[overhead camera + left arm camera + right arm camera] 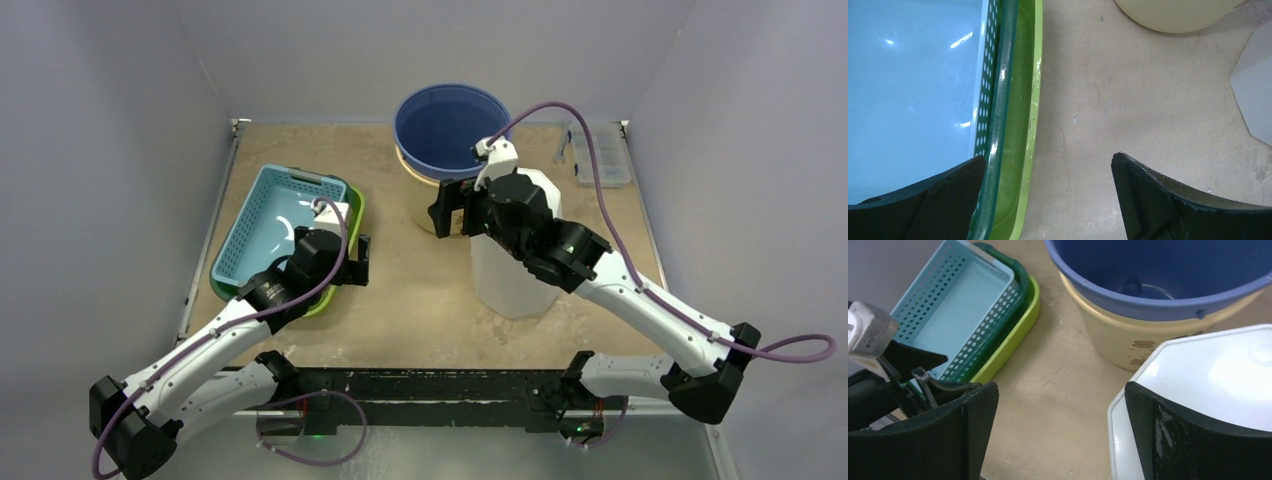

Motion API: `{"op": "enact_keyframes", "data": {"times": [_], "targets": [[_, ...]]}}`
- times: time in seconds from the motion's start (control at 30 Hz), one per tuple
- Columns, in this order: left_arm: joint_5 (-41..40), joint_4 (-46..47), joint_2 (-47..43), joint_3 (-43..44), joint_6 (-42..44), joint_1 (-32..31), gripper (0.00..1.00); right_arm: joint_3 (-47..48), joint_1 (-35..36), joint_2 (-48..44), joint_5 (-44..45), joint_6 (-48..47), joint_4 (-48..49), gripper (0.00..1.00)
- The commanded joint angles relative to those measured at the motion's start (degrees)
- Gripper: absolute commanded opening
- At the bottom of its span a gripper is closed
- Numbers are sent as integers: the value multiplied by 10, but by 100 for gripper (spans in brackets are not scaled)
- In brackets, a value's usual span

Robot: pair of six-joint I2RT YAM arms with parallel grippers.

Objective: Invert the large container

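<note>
1. Large container (503, 287): white and tall, it stands on end at centre right of the counter (400, 315), its long axis vertical.
2. The right gripper (455, 208) hangs at its upper left edge, jaws wide apart and empty. This arm is much nearer.
3. The left gripper (350, 262), also wide apart, straddles the basket (235, 240) rim.
4. Only the right wrist view shows the container's eight-sided top face.

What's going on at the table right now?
Neither arm holds anything. The right pincer is open, poised over the edge of the tall white container, beside the blue bucket stacked in a cream bucket. The left pincer is open too, straddling the right rim of the stacked baskets.
</note>
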Motion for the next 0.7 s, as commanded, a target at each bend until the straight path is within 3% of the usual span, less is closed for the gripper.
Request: {"op": "enact_keyframes", "data": {"times": [0.0, 0.1, 0.23, 0.37, 0.53, 0.67], "targets": [[-12, 13, -10, 16, 12, 3, 95, -14, 4, -3, -68, -6, -22, 99], [-12, 11, -9, 16, 12, 3, 94, -6, 4, -29, -60, 4, -5, 99], [-19, 6, -8, 18, 10, 4, 94, 25, 5, -54, -112, -1, 36, 99], [-20, 4, -9, 19, 9, 3, 93, 61, 4, -42, -129, -9, 5, 99], [-37, -2, -11, 22, 5, 3, 93, 38, 17, -8, -257, 16, -6, 99], [-62, -15, -17, 27, -3, 4, 93, -17, 78, 12, -176, 63, -28, 99]]}}
